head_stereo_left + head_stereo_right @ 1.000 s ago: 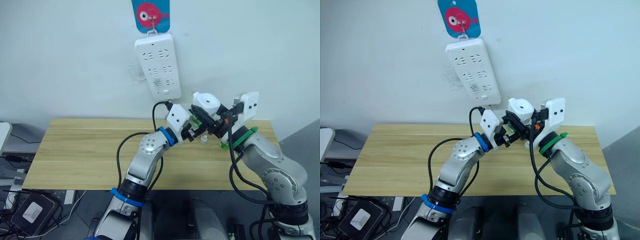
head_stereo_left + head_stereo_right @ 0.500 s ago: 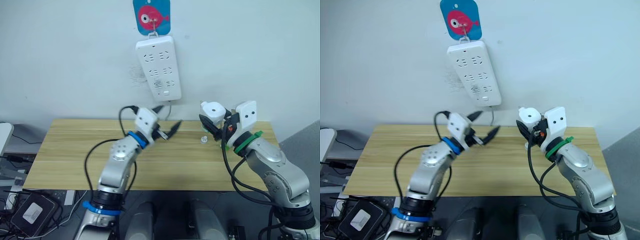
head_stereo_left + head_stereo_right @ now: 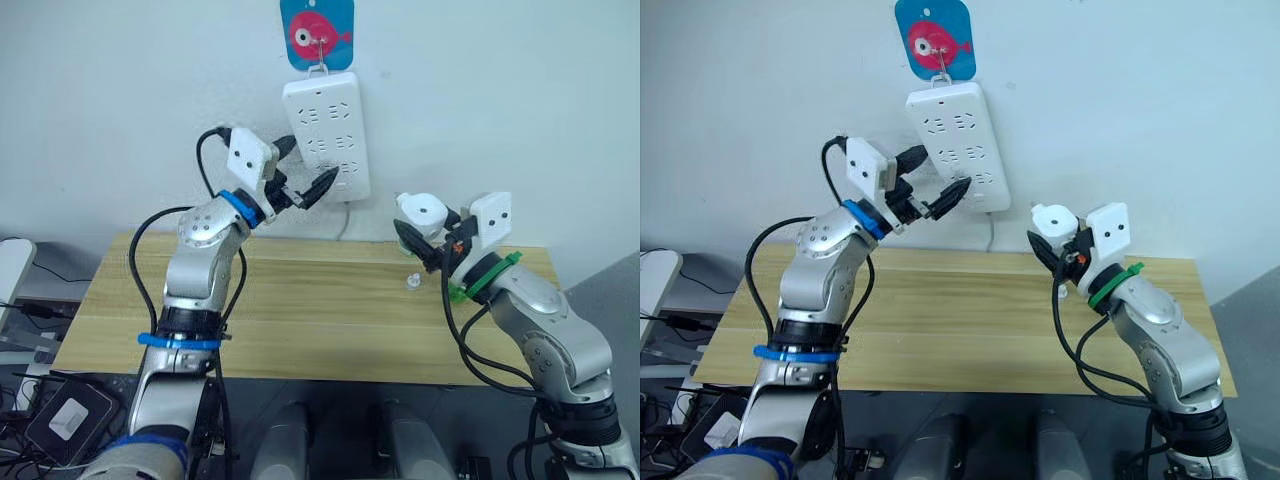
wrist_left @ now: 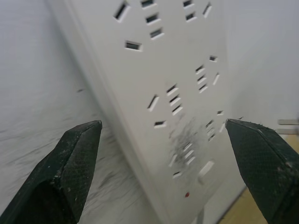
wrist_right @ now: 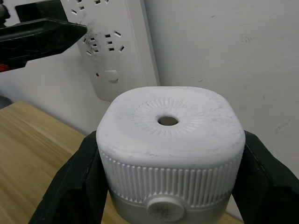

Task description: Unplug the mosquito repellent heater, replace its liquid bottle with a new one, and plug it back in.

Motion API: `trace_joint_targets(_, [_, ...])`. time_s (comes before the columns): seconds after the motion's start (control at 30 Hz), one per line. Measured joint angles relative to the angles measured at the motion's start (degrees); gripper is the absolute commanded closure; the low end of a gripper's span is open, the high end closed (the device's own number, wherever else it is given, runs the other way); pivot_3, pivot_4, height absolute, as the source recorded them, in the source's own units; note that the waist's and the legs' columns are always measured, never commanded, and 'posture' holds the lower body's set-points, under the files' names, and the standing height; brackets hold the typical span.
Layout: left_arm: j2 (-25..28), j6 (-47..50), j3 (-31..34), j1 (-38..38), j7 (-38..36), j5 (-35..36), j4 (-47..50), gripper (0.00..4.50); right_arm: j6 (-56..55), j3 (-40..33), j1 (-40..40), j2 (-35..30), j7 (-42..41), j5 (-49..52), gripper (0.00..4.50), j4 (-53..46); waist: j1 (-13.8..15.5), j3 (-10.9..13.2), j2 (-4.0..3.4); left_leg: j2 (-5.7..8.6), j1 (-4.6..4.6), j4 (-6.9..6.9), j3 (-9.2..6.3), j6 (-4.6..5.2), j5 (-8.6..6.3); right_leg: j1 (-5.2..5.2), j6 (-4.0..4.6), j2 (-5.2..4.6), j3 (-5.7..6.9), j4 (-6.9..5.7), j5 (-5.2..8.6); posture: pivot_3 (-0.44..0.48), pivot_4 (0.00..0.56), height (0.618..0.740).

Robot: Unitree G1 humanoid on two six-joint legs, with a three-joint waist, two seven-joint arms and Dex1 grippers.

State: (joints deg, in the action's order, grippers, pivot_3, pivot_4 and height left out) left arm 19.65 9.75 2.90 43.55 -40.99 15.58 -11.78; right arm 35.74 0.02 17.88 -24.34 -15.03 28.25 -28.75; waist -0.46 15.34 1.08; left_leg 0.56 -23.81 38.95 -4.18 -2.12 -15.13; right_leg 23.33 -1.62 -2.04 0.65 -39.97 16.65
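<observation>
Heater (image 3: 420,211) first: it sits clamped between your right gripper (image 5: 166,186)'s two black fingers, vent hole up, held above the far right of the wooden table (image 3: 300,310) and well apart from the power strip (image 3: 326,135) on the wall. What has changed in the last second is the left arm. A second ago your left gripper (image 3: 303,172) was down at the right one, working close against the heater; now it has swung up and away and hovers just in front of the power strip's lower sockets, fingers spread wide with nothing between them. From its wrist view the strip's face fills the gap between the two fingertips (image 4: 77,154). A small clear object (image 3: 411,280) lies on the table just below the right gripper; you cannot tell whether it is a cap or a bottle part. Judging by this, the bottle swap looks finished, and the left gripper may be set to steady the strip while the right one plugs in.
</observation>
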Motion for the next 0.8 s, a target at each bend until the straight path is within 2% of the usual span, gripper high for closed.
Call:
trace_joint_targets(0.17, [2.19,1.58,0.39,4.79,-7.62,3.17,-6.88,0.00,0.94,-0.17,-0.09,0.20,0.07,0.02,1.47,-0.41,-0.12,0.00,0.00,0.00,-0.01,0.01,0.00,-0.01,0.01,0.02,0.00,0.00,0.00,-0.02,0.00,-0.004,0.205,0.740])
trace_joint_targets(0.2, [3.13,3.19,0.34,5.72,-10.41,4.44,-7.83,0.18,1.13,-0.26,-0.34,0.36,0.15,0.03,1.47,-0.86,-0.22,0.00,0.00,0.00,-0.03,0.01,0.00,-0.01,0.01,0.02,0.00,0.00,0.00,-0.01,0.00,-0.025,0.205,0.740])
trace_joint_targets(0.27, [5.33,6.18,0.25,7.07,-15.18,6.21,-8.99,0.59,1.37,-0.35,-0.58,0.60,0.22,0.03,1.47,-1.66,-0.54,0.00,0.00,0.01,-0.03,0.01,-0.01,-0.01,0.01,0.02,0.00,0.01,0.00,-0.01,0.00,-0.025,0.205,0.740])
trace_joint_targets(0.33, [7.24,8.90,0.26,8.45,-18.92,7.34,-9.90,1.21,1.69,-0.56,-0.60,0.83,0.36,0.01,1.47,-2.36,-0.83,0.00,0.00,0.01,-0.03,0.00,-0.03,-0.01,0.01,0.02,0.00,0.01,0.01,-0.01,0.00,-0.025,0.205,0.740])
trace_joint_targets(0.57, [7.32,8.95,0.56,11.60,-22.79,7.45,-15.46,3.22,2.60,-0.54,0.14,1.80,0.30,0.00,1.47,-2.51,-0.94,0.00,0.00,0.06,-0.05,0.01,-0.06,-0.01,0.01,0.02,0.00,0.00,0.02,-0.01,0.00,-0.032,0.206,0.740])
trace_joint_targets(0.8, [6.36,10.04,0.96,13.61,-25.39,7.57,-19.26,3.22,4.02,0.16,5.11,1.90,-1.28,0.12,1.47,-2.33,-0.93,0.00,0.00,0.17,-0.08,0.05,-0.13,-0.01,0.01,0.02,0.00,0.00,0.02,-0.04,0.00,-0.040,0.206,0.740])
